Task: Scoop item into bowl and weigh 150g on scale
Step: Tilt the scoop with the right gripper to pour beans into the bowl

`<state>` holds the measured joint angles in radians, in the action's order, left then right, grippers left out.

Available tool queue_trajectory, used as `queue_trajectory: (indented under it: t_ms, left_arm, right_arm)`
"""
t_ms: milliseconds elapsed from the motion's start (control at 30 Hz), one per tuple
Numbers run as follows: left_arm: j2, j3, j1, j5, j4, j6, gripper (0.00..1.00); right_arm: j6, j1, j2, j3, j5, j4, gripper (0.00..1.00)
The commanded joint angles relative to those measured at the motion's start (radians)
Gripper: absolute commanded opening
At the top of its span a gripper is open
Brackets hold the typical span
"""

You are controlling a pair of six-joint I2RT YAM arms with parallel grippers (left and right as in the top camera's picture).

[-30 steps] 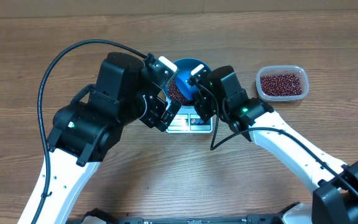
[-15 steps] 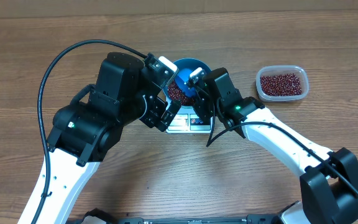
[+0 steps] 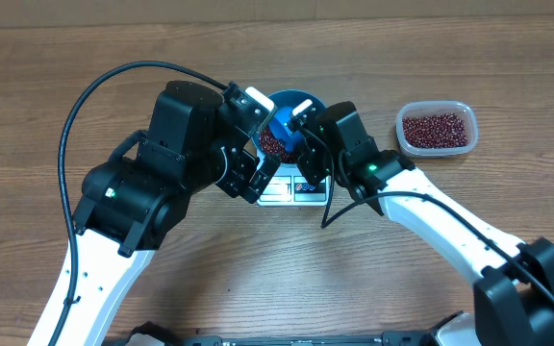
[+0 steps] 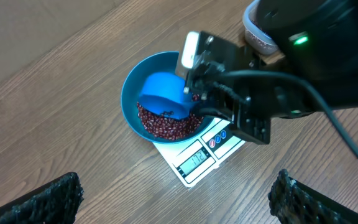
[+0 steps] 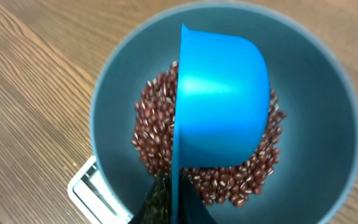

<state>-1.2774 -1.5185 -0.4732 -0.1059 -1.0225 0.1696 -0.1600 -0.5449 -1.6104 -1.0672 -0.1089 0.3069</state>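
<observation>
Right gripper (image 4: pixel 194 67) pinching scoop (image 5: pixel 222 99) over bowl (image 5: pixel 328 74); left gripper (image 4: pixel 176 196) spread, idle; scoop leaning on beans (image 5: pixel 154 124) could skew scale (image 4: pixel 197 163).

The right gripper (image 3: pixel 296 119), clamped on the scoop (image 3: pixel 282 126), has edged slightly left over the bowl (image 3: pixel 292 93) since a second ago. Its forearm (image 3: pixel 431 216) swung in toward the table's middle and then partly back out, carrying the elbow (image 3: pixel 535 288) with it.
</observation>
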Motion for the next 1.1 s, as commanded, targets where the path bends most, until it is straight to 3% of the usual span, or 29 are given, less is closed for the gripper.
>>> queue_trajectory:
  t_ms: [0,267,600,733,1067]
  left_arm:
    - [-0.005,-0.021,0.002,-0.018,0.002,-0.01,1.0]
    - [-0.005,-0.021,0.002,-0.018,0.001,-0.01,0.99]
    - [-0.005,-0.021,0.002,-0.018,0.002,-0.01,0.99]
    - [-0.005,-0.021,0.002,-0.018,0.002,-0.01,1.0]
    - [-0.005,-0.021,0.002,-0.018,0.002,-0.01,1.0]
  right_arm:
    - [0.032,0.003,0.061,-0.028,-0.014,-0.01,0.04]
    - [0.089,0.055,0.086,-0.028,-0.127,-0.013,0.04]
    - [0.107,0.091,0.085,-0.028,-0.107,-0.014,0.04]
    - [0.075,0.091,0.077,-0.028,-0.015,-0.013,0.04]
    - [-0.001,0.091,0.045,-0.027,-0.015,-0.009,0.04]
